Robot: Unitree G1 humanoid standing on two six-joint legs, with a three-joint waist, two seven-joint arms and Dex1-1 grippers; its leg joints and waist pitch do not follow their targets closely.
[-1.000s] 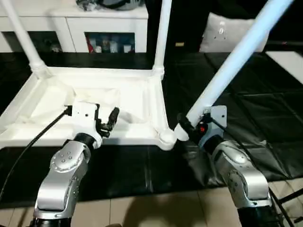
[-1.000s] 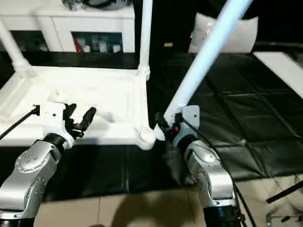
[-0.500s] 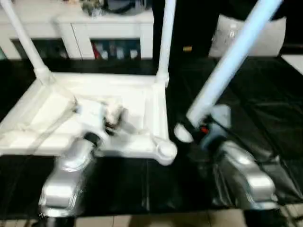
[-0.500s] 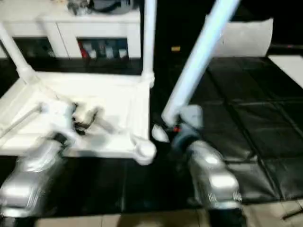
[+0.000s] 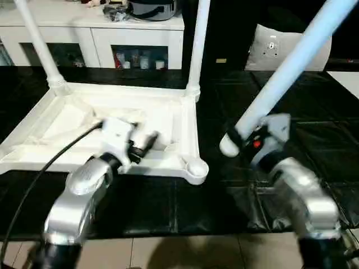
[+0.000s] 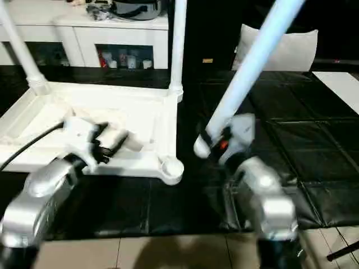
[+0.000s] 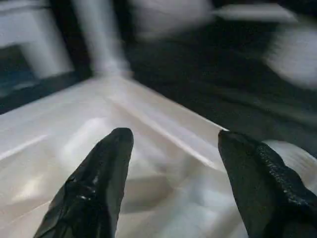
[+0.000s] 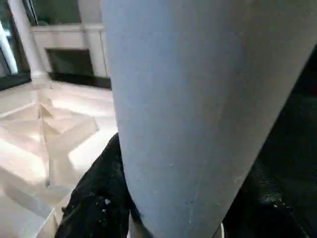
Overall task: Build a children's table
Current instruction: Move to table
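The white tabletop (image 5: 67,120) lies upside down on black mats, ribbed side up. Two white legs stand in its far corners, one (image 5: 35,42) on the left and one (image 5: 197,45) on the right. The near right corner socket (image 5: 196,167) holds nothing. My right gripper (image 5: 240,139) is shut on a third leg (image 5: 286,67), which tilts up to the right; its lower end (image 5: 229,145) hangs just right of and above that socket. In the right wrist view the leg (image 8: 198,99) sits between my fingers (image 8: 96,198). My left gripper (image 5: 145,143) hovers open over the tabletop's near right part, its fingers (image 7: 99,188) apart above the ribs.
A white cabinet (image 5: 129,33) with glass doors stands behind the tabletop. A white cushion (image 5: 280,42) lies at the back right. A black cable (image 5: 39,168) trails from my left wrist. Light floor tiles (image 5: 185,252) run along the mats' near edge.
The camera has shifted. The held leg's lower end has risen and moved a little farther right of the near right socket. My left gripper stays open over the tabletop.
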